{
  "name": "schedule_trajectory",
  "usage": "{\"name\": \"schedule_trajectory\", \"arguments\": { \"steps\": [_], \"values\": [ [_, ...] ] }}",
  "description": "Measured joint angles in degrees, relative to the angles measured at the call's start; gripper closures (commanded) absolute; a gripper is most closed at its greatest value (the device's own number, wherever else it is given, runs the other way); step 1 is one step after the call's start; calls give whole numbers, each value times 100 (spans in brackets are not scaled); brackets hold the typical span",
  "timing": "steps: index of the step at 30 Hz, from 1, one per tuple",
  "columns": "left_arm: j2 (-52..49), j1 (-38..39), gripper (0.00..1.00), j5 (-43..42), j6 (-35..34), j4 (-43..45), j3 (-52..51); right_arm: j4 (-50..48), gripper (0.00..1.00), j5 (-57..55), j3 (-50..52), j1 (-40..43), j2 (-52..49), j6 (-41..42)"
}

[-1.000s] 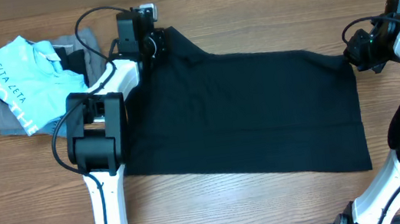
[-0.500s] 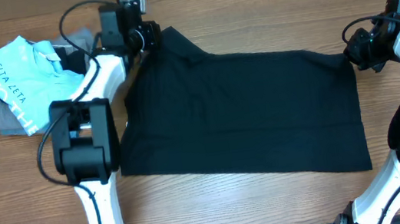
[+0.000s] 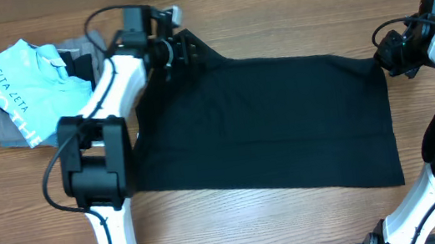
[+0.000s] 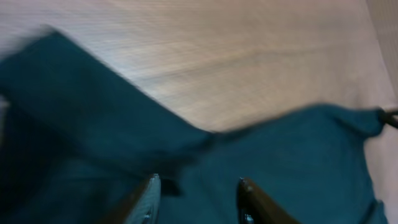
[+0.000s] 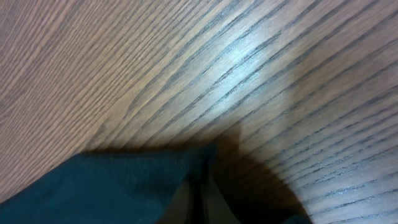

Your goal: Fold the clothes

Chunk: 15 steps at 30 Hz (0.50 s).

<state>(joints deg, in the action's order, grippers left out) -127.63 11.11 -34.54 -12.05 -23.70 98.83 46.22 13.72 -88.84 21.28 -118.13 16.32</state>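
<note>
The light blue shirt (image 3: 35, 89) reads "DELTA ZETA" in dark letters.

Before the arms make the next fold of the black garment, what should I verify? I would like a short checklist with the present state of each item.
1. Right end effector shut on the far right corner of the black garment: ok, the cloth corner runs into the closed fingers.
2. Left end effector gripping the far left corner: not ok, its fingers stand apart over the cloth.
3. Body of the garment lying flat on the table: ok.
4. Light blue shirt off the garment: ok, it lies to the left of it.
5. Which face of the garment is up: cannot tell.
</note>
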Motion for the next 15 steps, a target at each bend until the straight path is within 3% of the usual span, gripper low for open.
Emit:
{"name": "schedule_trajectory", "arguments": {
  "steps": [2,7,11,15],
  "values": [
    [0,212,43,57,0,-179,0,24,96,0,0,0,0,-2],
    [0,520,44,831,157,-382,0,28,96,0,0,0,0,-2],
    [0,588,43,1932,483,-256,0,33,96,2,0,0,0,-2],
    [0,643,41,2249,957,-243,0,28,96,2,0,0,0,-2]
  ]
}}
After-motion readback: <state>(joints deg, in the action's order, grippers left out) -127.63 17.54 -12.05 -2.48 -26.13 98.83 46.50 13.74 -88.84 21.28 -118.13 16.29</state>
